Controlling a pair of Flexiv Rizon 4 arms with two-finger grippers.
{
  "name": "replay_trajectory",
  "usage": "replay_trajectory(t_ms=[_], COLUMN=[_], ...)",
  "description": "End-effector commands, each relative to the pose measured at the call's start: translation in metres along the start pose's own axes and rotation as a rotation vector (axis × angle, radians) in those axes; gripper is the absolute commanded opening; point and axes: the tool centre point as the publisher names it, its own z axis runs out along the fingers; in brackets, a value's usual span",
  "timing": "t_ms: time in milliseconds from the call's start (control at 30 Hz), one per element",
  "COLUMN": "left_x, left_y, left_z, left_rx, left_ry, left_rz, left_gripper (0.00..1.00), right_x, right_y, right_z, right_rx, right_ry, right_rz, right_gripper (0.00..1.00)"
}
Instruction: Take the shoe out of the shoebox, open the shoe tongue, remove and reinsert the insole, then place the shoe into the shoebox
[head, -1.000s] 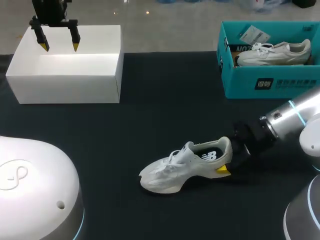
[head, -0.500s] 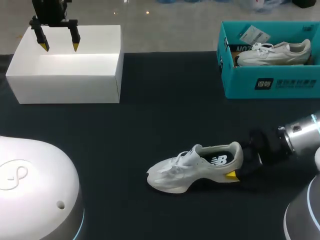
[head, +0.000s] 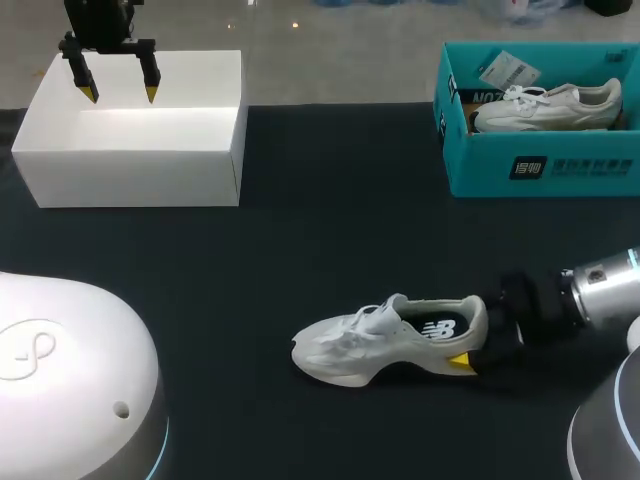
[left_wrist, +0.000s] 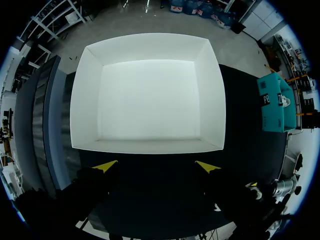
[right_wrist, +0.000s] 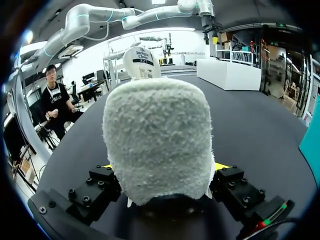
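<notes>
Head view: a white shoe (head: 385, 340) is seen lying on its sole on the black table (head: 330, 230), near the front edge and right of the middle, with its toe turned toward the left arm's side. Its heel is clamped by the right gripper (head: 468, 342), one yellow tip being visible at the near side of the heel. In the right wrist view the fuzzy heel of the shoe (right_wrist: 157, 145) is pressed between both fingers of the right gripper (right_wrist: 162, 167). The left gripper (head: 115, 92) is held over the far edge of the white box (head: 140, 150) at the table's far left corner, its fingers spread apart with nothing between them; in the left wrist view the left gripper (left_wrist: 156, 166) is held above the white box (left_wrist: 147, 146), whose inside is bare. A teal box (head: 540, 170) is placed at the far right corner, and a second shoe (head: 545, 105) is laid inside it.
</notes>
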Motion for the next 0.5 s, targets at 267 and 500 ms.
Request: replay_trajectory(t_ms=[267, 500], left_x=[-0.0001, -0.0001], left_y=[0.0001, 0.0001], left_z=[0.0001, 0.0001], left_rx=[0.0, 0.0], left_ry=[0.0, 0.0], left_rz=[0.0, 0.0], left_gripper=[1.0, 1.0], right_x=[0.006, 0.0049], right_y=[-0.0097, -0.0098], right_z=[0.0013, 0.0003], right_rx=[-0.005, -0.011], right_ry=[-0.016, -0.019], right_rz=[0.014, 0.009], right_gripper=[0.0, 0.0])
